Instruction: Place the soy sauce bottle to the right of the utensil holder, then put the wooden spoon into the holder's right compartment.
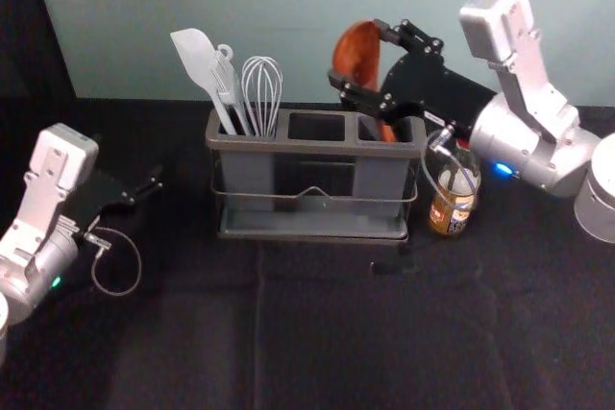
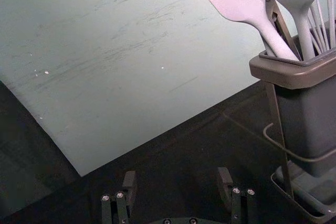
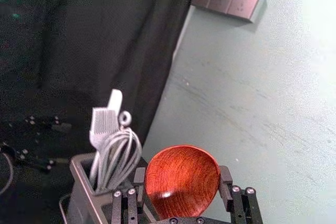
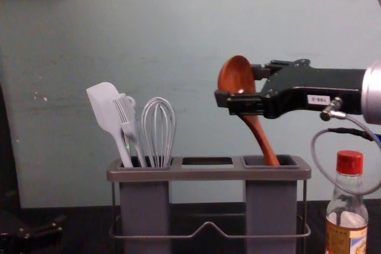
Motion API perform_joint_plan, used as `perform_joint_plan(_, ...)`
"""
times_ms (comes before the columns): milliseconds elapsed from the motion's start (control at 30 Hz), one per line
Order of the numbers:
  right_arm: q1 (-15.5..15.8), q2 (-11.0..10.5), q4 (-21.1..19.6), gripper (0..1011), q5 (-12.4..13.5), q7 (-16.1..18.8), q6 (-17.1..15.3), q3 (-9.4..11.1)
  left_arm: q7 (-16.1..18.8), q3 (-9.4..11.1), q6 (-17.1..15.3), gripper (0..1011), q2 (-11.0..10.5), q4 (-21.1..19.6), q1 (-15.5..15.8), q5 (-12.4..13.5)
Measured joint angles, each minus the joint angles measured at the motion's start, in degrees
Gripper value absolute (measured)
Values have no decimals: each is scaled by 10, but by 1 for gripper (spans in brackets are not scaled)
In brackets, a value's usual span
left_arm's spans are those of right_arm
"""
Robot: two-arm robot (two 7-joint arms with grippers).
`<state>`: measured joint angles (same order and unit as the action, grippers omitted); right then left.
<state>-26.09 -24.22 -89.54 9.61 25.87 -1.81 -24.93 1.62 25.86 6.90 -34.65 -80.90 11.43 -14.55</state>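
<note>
Chest view: R gripper (image 4: 240, 85), over holder's (image 4: 205, 174) R end, has bowl of wooden spoon (image 4: 260, 137) pinched, hndl tip down in R comp. (image 4: 271, 197)
Soy btl (image 4: 347, 224): upright, just R of holder; step 1 looks OK
L gripper (image 2: 176, 179): idle, L of holder, fingers wide apart
Spoon feel: prob. light, stiff; smooth round bowl may slip or pivot
Grip spot: 2 sides of bowl, fine; lower w/ hndl inside rim, then release
</note>
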Motion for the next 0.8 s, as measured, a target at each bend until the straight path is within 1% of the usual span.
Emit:
perform_joint_plan(167, 13, -12, -12, 838, -4, -4, -6, 10, 0, 0, 0, 1005, 0, 0, 0, 0)
perform_joint_plan(400, 32, -21, -21, 838, 0, 1, -6, 18, 0, 0, 0, 1005, 0, 0, 0, 0)
perform_joint_plan(800, 58, -24, -26, 838, 21, 6, 2, 29, 0, 0, 0, 1005, 0, 0, 0, 0)
